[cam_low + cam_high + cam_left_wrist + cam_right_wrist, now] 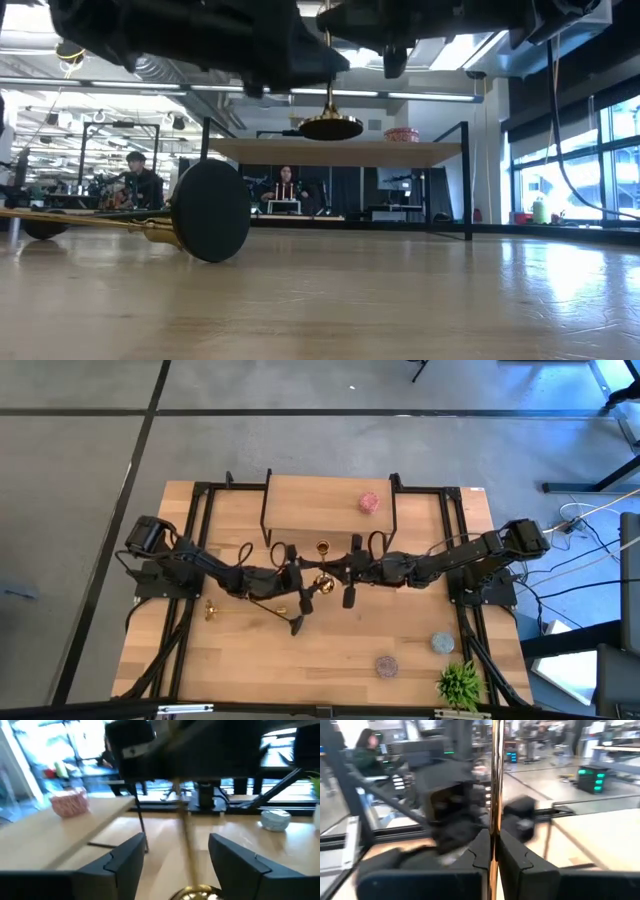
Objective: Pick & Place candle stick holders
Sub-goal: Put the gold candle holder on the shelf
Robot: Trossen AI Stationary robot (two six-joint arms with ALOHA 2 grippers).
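Note:
A gold candle stick holder (pixel 323 582) hangs upright over the table's middle, with my right gripper (pixel 495 851) shut on its stem. My left gripper (pixel 177 852) is open. Its fingers stand on either side of the same stem (pixel 186 845), above the round base (pixel 196 894), and touch nothing. A second gold candle stick holder (pixel 288 615) lies on the table just nearer, resting on the rim of its round base (pixel 210 210). A third gold holder (pixel 216 608) lies flat on the table toward the left, its stem (pixel 80 221) on the wood. My right gripper pinches the gold holder's thin stem (pixel 495 815) between its two fingers. The fingers come level from the table's right and lie across the stem. The holder hangs upright, with its round base (pixel 330 127) lifted clear of the table.
A raised wooden shelf (pixel 330 495) with a pink round jar stands at the far middle. Near the right front corner are a green plant (pixel 460 682) and two small round objects (pixel 442 643) (pixel 386 666). People sit in the room behind.

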